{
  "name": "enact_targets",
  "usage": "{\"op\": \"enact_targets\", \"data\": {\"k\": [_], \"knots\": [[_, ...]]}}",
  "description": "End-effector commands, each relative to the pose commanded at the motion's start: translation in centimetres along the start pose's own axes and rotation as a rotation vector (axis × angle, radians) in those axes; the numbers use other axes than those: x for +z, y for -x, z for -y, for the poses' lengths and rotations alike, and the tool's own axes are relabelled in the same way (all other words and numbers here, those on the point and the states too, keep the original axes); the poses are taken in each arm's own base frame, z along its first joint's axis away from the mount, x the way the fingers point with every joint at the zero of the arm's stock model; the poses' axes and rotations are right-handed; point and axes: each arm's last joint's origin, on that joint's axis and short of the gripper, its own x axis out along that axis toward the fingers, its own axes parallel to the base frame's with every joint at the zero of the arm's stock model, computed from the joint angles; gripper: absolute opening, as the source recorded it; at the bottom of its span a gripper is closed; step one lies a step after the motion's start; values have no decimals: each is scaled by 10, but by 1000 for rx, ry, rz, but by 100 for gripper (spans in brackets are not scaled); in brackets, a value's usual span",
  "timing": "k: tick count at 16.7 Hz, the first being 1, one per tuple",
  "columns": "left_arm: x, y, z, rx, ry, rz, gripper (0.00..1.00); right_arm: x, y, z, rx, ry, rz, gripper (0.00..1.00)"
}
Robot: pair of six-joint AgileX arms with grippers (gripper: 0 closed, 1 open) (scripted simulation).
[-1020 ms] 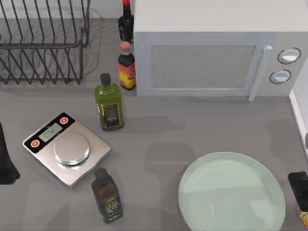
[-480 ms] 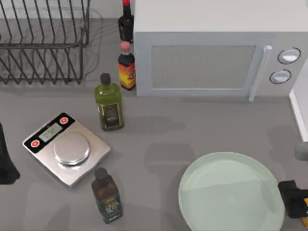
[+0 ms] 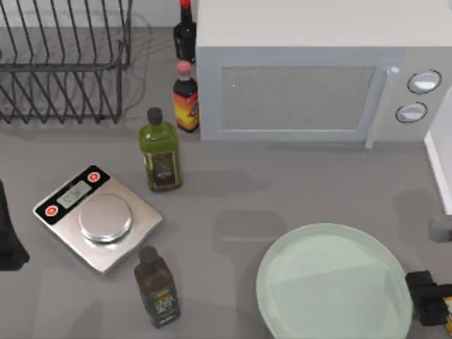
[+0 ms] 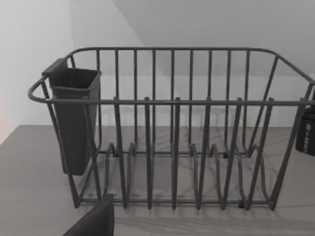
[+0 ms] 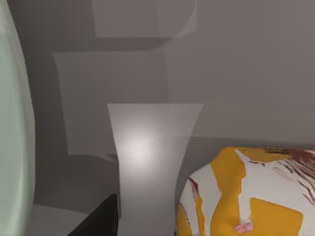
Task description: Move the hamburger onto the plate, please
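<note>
- hamburger (image 5: pixel 246 196): orange-yellow lump with white patches and dark reddish streaks, one small pink fleck; partly cut off by the right wrist view's edge.
- In the top view just a sliver of yellow (image 3: pixel 448 305) shows at the table's right edge, right of the plate and apart from it (most of it is out of frame).
- plate (image 3: pixel 332 282): large, round, pale mint-green, shallow raised rim, lying flat at front right of the grey table (image 3: pixel 233 191). Its rim also shows in the right wrist view (image 5: pixel 12 123).
- right gripper (image 3: pixel 427 296): dark block low at the table's right edge, just beside the plate's right rim, with the yellow sliver on its far side. Can't tell whether its pincer is spread or pinching anything.
- left gripper (image 3: pixel 8 240): parked at the table's left edge, left of the kitchen scale (image 3: pixel 95 215); pincer state can't be told either.
- Left wrist view looks at the wire dish rack (image 4: pixel 172 128), with a dark cutlery cup hung on one end.
- Clutter: microwave (image 3: pixel 311 78) at back right, green oil bottle (image 3: pixel 160 152) and dark bottle (image 3: pixel 157 288) near the scale.
</note>
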Motion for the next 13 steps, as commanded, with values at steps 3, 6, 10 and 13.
{"op": "enact_targets", "data": {"k": [3,6,10,13], "knots": [[0,0,0,0,0,0,100,0,0,0,0,0,0,85],[0,0,0,0,0,0,100,0,0,0,0,0,0,62],[0,0,0,0,0,0,100,0,0,0,0,0,0,32],[0,0,0,0,0,0,100,0,0,0,0,0,0,10]]}}
